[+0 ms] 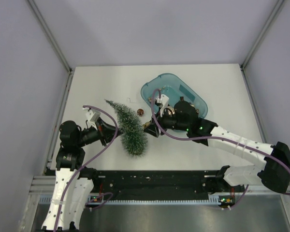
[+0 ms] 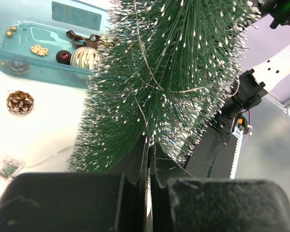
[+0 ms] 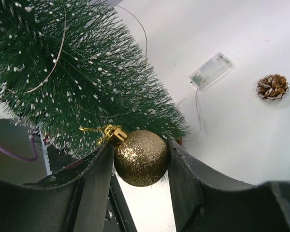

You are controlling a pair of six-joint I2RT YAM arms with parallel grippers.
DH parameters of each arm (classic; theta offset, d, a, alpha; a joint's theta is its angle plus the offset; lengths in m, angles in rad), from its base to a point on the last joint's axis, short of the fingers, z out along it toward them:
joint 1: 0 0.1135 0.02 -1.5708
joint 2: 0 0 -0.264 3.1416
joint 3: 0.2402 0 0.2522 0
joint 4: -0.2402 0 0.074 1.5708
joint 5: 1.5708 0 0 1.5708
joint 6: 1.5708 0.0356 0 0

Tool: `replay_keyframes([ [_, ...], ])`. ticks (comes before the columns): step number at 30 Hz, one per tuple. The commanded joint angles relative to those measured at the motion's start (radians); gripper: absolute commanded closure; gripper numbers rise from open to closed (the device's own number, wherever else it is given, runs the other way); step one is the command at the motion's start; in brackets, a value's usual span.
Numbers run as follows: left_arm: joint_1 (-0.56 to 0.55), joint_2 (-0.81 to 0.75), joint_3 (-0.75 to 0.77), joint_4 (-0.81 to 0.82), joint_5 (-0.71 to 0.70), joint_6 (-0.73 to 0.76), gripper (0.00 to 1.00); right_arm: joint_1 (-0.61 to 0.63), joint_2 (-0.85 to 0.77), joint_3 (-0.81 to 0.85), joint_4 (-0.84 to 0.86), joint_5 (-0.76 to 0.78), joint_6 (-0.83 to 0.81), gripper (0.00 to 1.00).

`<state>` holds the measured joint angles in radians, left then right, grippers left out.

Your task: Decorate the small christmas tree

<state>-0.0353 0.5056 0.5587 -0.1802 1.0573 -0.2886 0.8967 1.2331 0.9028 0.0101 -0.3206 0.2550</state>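
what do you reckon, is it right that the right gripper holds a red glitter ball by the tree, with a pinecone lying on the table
Not quite: the ball is gold, not red, as the right wrist view shows. The rest stands: the right gripper holds it by the tree, and a pinecone lies on the table.

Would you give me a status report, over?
Left tool shut at small christmas tree. Right tool holds gold ball against bristles. Battery pack, pinecone lie aside.
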Motion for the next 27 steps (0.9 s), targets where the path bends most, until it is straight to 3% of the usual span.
replay_keyframes([
  [1,0.0,-0.013,-0.013,0.007,0.007,0.008,1.0,0.013,-0.029,-0.002,0.06,-0.015,0.016,0.53],
  [10,0.0,-0.016,-0.008,-0.002,0.004,0.014,1.0,0.013,-0.034,-0.005,0.048,-0.009,0.017,0.5],
  [16,0.0,-0.018,-0.008,-0.012,0.001,0.02,1.0,0.013,-0.07,0.002,-0.008,0.014,-0.008,0.42],
  [27,0.0,-0.019,-0.006,-0.018,0.003,0.02,1.0,0.013,-0.115,0.024,-0.122,0.069,-0.051,0.39],
])
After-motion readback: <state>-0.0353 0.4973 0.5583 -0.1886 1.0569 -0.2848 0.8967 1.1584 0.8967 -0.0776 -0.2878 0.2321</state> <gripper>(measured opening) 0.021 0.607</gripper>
